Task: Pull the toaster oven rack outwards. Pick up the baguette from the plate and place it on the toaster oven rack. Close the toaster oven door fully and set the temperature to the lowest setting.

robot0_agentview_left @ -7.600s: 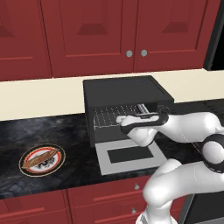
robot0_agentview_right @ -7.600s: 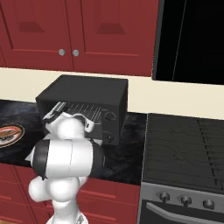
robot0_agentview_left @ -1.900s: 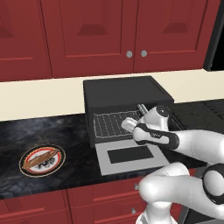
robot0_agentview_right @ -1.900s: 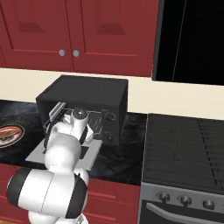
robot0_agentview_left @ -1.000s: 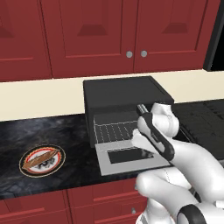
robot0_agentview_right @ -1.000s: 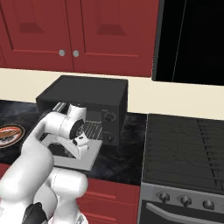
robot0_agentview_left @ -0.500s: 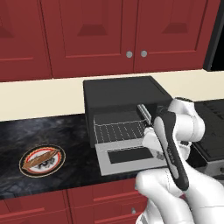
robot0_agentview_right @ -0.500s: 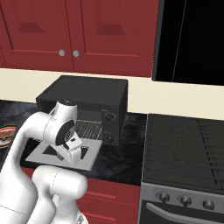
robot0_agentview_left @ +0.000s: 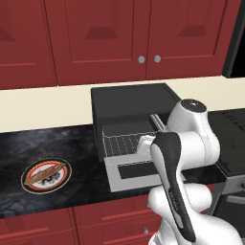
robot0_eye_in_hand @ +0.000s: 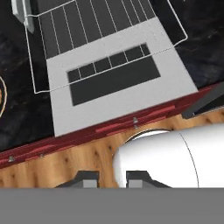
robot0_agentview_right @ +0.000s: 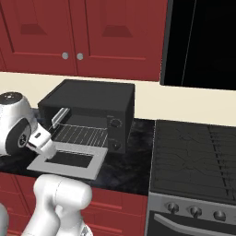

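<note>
Sitting at centre frame of the left base view on the dark table [robot0_agentview_left: 72, 143] — the toaster oven [robot0_agentview_left: 129, 103], its toaster oven door [robot0_agentview_left: 139, 170] lying flat and reaching the table's front edge. Jutting out over that door in the hand view, the toaster oven rack [robot0_eye_in_hand: 105, 43], bare. Resting at lower left on the plate [robot0_agentview_left: 46, 175], well apart — the baguette [robot0_agentview_left: 42, 175]. Hanging above the floor at the hand view's bottom, the tool [robot0_eye_in_hand: 111, 178], tips apart, clamping nothing.
</note>
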Available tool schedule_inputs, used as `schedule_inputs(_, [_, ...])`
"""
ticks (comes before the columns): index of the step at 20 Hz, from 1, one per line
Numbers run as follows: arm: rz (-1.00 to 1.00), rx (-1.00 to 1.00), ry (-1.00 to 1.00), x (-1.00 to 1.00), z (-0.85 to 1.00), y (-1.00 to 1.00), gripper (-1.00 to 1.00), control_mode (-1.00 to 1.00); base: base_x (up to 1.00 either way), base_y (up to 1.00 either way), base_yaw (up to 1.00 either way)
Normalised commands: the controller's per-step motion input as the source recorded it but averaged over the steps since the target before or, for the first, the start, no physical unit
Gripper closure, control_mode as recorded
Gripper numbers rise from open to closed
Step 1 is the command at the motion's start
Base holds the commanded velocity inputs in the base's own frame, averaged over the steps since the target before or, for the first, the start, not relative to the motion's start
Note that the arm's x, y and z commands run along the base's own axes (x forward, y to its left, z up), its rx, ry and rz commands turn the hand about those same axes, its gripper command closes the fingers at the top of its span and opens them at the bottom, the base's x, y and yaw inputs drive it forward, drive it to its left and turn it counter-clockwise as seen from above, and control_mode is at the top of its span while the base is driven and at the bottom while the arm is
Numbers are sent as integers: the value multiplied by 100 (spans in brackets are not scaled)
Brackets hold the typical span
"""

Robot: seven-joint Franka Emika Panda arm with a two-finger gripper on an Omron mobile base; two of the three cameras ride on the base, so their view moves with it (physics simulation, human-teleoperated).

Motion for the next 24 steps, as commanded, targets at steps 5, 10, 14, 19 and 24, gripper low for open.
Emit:
schedule_inputs(5, [0,-9,-4,0,45,100,-100,-100,0,0,0])
schedule_inputs(10, [0,0,0,2,1,81,-100,-100,0,0,0])
schedule_inputs(14, [0,9,0,17,-19,55,-100,-100,0,0,0])
schedule_inputs(19, [0,8,0,32,-36,55,-100,-100,0,0,0])
schedule_inputs(24, [0,1,0,36,-40,61,-100,-100,0,0,0])
